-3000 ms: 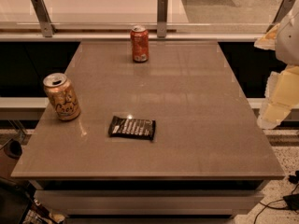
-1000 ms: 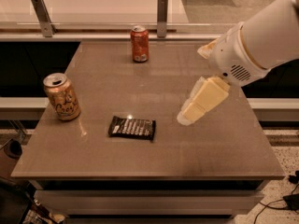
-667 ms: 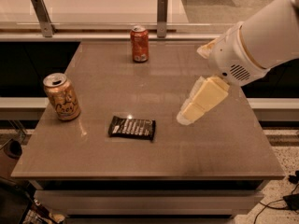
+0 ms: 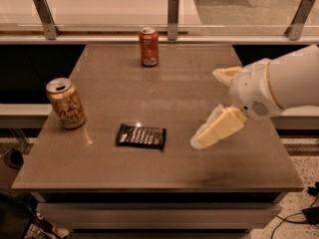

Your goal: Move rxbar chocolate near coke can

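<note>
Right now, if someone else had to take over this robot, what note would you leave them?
The hand is open and empty, over the right side of the table, to the right of the bar and not touching it.
The rxbar chocolate lies flat near the front middle.
The coke can stands upright at the back edge, well apart from the bar.
A gold can stands at the left; leave it alone.
Done: nothing, the bar is not yet grasped.
Left: grasp the bar, carry it back, set it beside the coke can.

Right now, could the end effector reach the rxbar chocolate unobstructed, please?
Probably yes: the end effector hovers beside the rxbar chocolate, only bare table between them; the coke can stands far off.
</note>
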### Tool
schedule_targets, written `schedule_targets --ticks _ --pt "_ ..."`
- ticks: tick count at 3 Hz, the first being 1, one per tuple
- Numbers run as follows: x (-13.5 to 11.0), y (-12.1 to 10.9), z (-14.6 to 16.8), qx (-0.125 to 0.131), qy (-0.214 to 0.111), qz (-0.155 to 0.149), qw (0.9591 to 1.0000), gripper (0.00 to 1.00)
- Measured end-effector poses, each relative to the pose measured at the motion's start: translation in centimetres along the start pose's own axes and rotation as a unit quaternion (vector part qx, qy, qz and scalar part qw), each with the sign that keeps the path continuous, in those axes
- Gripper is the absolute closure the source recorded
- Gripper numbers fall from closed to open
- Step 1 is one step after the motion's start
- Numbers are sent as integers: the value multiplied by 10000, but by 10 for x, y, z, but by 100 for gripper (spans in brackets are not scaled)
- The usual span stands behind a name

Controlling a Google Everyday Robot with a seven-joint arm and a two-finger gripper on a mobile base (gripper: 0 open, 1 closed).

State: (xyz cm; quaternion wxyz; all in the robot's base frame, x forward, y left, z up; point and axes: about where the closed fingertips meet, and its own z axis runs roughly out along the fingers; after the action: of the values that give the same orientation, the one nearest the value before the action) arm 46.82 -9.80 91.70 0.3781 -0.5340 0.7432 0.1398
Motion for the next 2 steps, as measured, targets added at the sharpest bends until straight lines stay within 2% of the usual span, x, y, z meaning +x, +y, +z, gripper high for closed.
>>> schedule_targets --ticks 1,2 --pt "20 10 18 -62 -428 118 9990 0" --pt "35 13 39 -163 -847 167 9961 0"
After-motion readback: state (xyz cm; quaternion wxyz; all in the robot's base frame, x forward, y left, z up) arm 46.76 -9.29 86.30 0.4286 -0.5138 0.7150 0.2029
